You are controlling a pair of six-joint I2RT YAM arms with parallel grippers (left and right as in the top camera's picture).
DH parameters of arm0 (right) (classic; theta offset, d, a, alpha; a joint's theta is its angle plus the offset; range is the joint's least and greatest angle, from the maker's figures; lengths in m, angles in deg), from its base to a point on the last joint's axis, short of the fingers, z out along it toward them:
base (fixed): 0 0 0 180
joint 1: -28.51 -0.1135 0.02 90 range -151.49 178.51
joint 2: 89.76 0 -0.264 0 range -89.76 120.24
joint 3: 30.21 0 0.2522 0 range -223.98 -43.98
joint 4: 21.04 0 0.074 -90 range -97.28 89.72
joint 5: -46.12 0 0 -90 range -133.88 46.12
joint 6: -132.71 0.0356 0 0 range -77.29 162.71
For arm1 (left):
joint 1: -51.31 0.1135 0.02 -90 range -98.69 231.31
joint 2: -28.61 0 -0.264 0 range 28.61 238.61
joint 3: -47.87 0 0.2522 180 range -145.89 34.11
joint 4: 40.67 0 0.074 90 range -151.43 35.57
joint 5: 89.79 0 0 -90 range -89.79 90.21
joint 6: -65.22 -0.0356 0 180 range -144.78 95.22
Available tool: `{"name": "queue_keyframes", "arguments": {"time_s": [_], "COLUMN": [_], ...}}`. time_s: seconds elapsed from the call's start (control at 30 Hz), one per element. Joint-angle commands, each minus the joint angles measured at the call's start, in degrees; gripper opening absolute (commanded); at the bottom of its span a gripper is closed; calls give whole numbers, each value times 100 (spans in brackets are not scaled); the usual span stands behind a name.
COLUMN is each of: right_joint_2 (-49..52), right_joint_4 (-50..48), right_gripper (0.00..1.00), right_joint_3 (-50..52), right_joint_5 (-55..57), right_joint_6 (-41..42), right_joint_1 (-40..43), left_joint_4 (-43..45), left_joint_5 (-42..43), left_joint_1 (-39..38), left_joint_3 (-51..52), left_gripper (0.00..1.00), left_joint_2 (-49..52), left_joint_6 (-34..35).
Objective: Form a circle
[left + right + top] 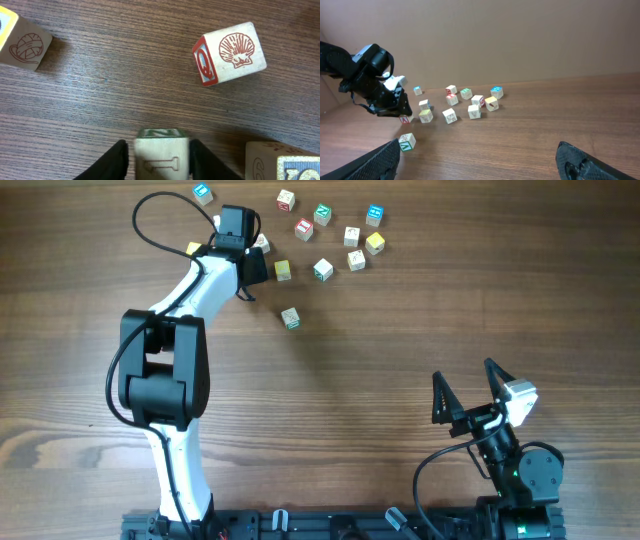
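Circle cubes (352,235) lie scattered, not yet a ring, at the far side of your table (400,340). Your left gripper (159,152) stands narrow around 1 green-topped cube (162,160), 1 finger touching it; you cannot tell whether it clamps. A shell-marked cube (235,50) sits near. Your right gripper (463,372) gapes wide at the near edge, well apart, holding nothing.

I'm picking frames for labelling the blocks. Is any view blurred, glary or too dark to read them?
Overhead: even light, no glare, a faint shadow by the left arm; blocks sharp but tiny. Left wrist: crisp wood grain, the shell block reads clearly. Right wrist: the right gripper's fingers are dark, soft-edged shapes in the bottom corners; blocks small, marks unreadable.
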Motion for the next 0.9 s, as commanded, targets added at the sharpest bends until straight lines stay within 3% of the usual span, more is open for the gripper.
{"name": "queue_keyframes", "arguments": {"time_s": [0.0,0.2,0.3,0.47,0.57,0.67,0.87], "right_joint_2": [-46,-46,-46,-46,-46,-46,-46], "right_joint_4": [-31,-31,-31,-31,-31,-31,-31], "right_gripper": [100,100,100,100,100,100,100], "right_joint_3": [7,7,7,7,7,7,7], "right_joint_5": [50,50,50,50,50,50,50], "right_joint_6": [-31,-33,-31,-33,-31,-33,-31], "right_joint_1": [-31,-31,-31,-31,-31,-31,-31], "left_joint_4": [15,-2,-118,-658,-1283,-2162,-3821], "left_joint_5": [26,28,26,28,125,831,1478], "left_joint_1": [15,15,15,15,15,15,0], "left_joint_3": [-4,-4,-7,-7,-7,-7,57], "left_gripper": [36,34,23,21,23,26,24], "left_joint_2": [120,116,-28,-807,-1351,-1860,-2002], "left_joint_6": [-76,-81,-76,-4,278,295,295]}}
